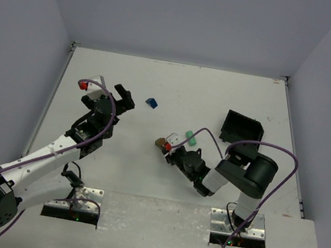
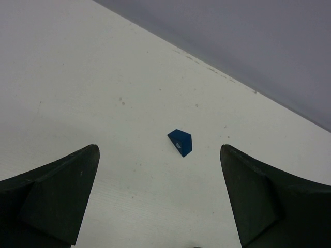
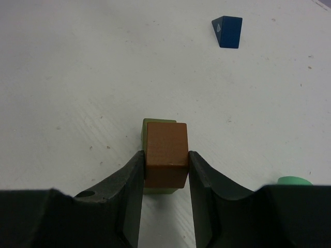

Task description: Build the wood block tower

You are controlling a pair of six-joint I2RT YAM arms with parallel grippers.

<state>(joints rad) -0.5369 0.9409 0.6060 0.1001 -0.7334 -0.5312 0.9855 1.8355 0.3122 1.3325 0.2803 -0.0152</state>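
olive block (image 3: 155,122) mostly behind brown-orange block (image 3: 165,154), mint-green cylinder (image 3: 294,181) half hidden

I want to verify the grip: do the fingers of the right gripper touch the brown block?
Touching. The right wrist view shows both fingers pressed flat against opposite sides of the brown block, with no gap visible.

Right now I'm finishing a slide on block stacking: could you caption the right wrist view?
Right gripper clamps the brown-orange block over the olive block; blue block lies beyond.
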